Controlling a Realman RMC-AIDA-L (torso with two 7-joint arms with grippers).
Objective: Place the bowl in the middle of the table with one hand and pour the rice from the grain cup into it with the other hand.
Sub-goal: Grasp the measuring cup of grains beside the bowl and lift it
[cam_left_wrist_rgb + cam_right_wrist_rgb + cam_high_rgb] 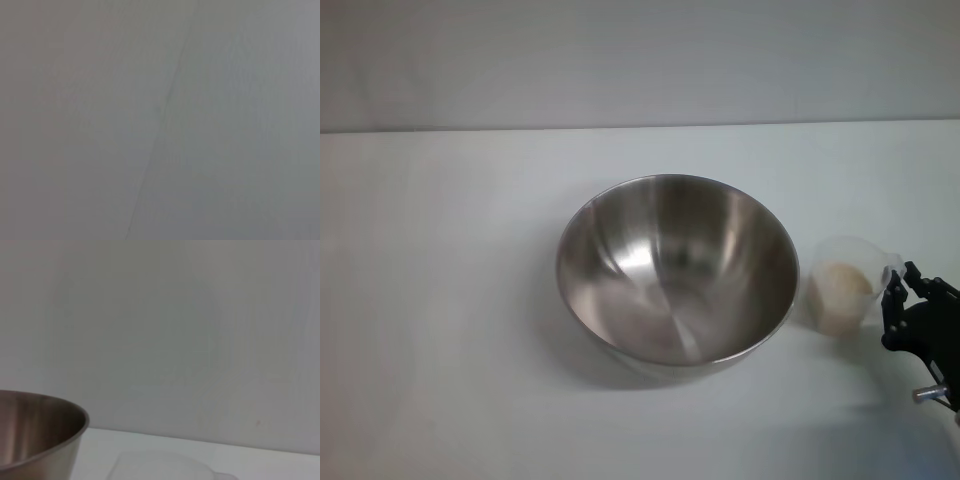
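the right gripper (894, 285) is closing its fingers on the grain cup (844, 284) handle, beside the bowl (676, 268).

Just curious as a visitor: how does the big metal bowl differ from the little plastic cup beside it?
The shiny stainless-steel bowl is far wider than the translucent plastic grain cup. The bowl is empty; the cup holds pale rice. Both stand upright on the white table.

On the table (440, 300) we saw the bowl (676, 268) standing upright near the middle. Just to its right stood the grain cup (847, 283), upright, with the rice (840, 291) inside. Our right gripper (900, 290) sat at the cup's right edge, its black fingers at the handle.
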